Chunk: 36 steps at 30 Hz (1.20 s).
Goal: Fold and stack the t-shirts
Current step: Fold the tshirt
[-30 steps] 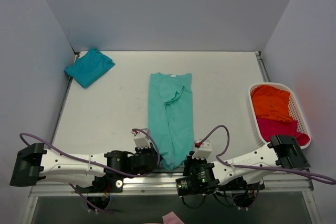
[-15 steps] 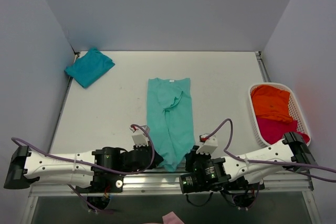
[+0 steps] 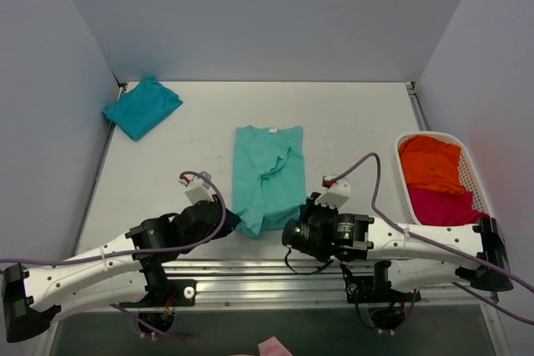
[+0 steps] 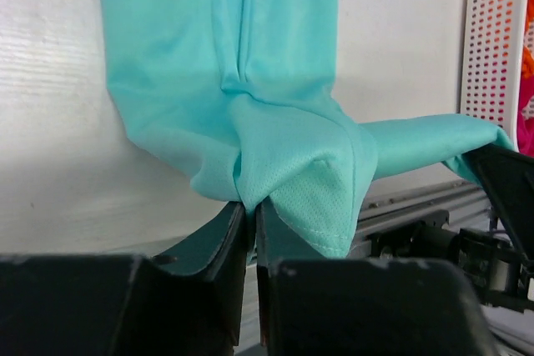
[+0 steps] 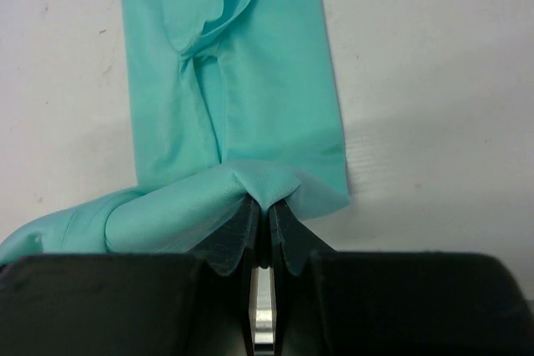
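- Pinching mint t-shirt point(image 3: 269, 168) hem corners: left hand point(image 4: 253, 206), right hand point(image 5: 261, 210) both pressed together on cloth.
- Lying flat on worktop point(image 3: 167, 172), left of basket point(image 3: 430, 134).
- Next, probably: keeping hands level, cloth taut, landing hem squarely on collar edge.

No legible text, brand or number anywhere, not even on the white neck label point(image 3: 272, 129) of the mint-green t-shirt point(image 3: 265, 181).

From above, the near hem of the mint-green t-shirt point(image 3: 267, 168) shows between my two grippers. Cloth folds over the tips of my left gripper point(image 4: 250, 206) and right gripper point(image 5: 260, 206). The neck label point(image 3: 272, 130) is too small to read. The basket point(image 4: 492, 47) is cut by the left wrist picture's edge.
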Available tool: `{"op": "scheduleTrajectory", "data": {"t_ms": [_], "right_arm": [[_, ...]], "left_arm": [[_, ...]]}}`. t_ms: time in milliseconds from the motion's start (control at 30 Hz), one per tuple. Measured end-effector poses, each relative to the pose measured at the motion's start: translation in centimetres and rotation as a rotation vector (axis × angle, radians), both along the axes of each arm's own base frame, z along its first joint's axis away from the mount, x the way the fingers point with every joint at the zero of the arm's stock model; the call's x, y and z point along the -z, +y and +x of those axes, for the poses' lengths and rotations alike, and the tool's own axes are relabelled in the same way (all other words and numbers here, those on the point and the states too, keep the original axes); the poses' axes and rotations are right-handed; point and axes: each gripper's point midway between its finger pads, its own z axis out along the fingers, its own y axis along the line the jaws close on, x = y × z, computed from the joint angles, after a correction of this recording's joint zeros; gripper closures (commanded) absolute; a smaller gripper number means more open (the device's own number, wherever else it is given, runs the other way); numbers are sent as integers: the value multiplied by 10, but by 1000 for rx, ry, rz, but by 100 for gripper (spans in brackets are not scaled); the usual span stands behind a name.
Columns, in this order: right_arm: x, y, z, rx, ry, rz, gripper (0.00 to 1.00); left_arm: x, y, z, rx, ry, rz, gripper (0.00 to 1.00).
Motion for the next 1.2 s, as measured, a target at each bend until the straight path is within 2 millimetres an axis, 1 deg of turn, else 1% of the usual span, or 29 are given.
{"op": "scheduleTrajectory", "data": {"t_ms": [133, 267, 333, 433, 533, 633, 733, 767, 800, 833, 867, 900, 933, 1000, 1067, 1133, 1167, 1200], "right_arm": [[-3, -4, 27, 32, -7, -21, 100], [0, 0, 46, 31, -2, -44, 100], [6, 3, 52, 24, 7, -68, 100], [17, 9, 58, 9, 24, -98, 100], [25, 15, 62, -6, 37, -112, 100], [29, 18, 67, -10, 45, -111, 100], [33, 15, 81, 5, 55, -115, 100], [36, 13, 87, 15, 59, -120, 100], [39, 10, 94, 26, 68, -121, 92], [45, 7, 102, 41, 78, -127, 79], [51, 3, 111, 62, 91, -139, 60], [58, -1, 122, 80, 111, -150, 12], [65, -6, 134, 100, 135, -169, 0], [76, -12, 164, 132, 182, -207, 0], [78, -12, 203, 175, 207, -221, 0], [69, -9, 237, 208, 198, -211, 0], [61, -9, 249, 220, 184, -201, 0], [52, -10, 255, 226, 172, -191, 0]], "left_arm": [[5, 5, 28, -47, 13, 18, 84], [21, 2, 57, -64, 62, 41, 89], [31, -3, 69, -56, 87, 48, 90], [45, -13, 81, -32, 125, 49, 91], [54, -23, 93, -6, 156, 42, 92], [56, -32, 106, 9, 164, 27, 92], [52, -40, 119, 20, 163, -2, 92], [52, -41, 124, 20, 162, -10, 86], [52, -42, 131, 20, 164, -15, 80], [53, -42, 137, 18, 167, -18, 69], [55, -41, 144, 16, 175, -21, 29], [57, -40, 153, 14, 184, -23, 3], [61, -38, 166, 0, 199, -31, 6], [70, -30, 198, -34, 240, -53, 6], [78, -19, 239, -73, 271, -79, 6], [84, -8, 278, -107, 288, -111, 6], [84, -2, 294, -124, 287, -126, 6], [83, 4, 306, -136, 286, -137, 6]]}}
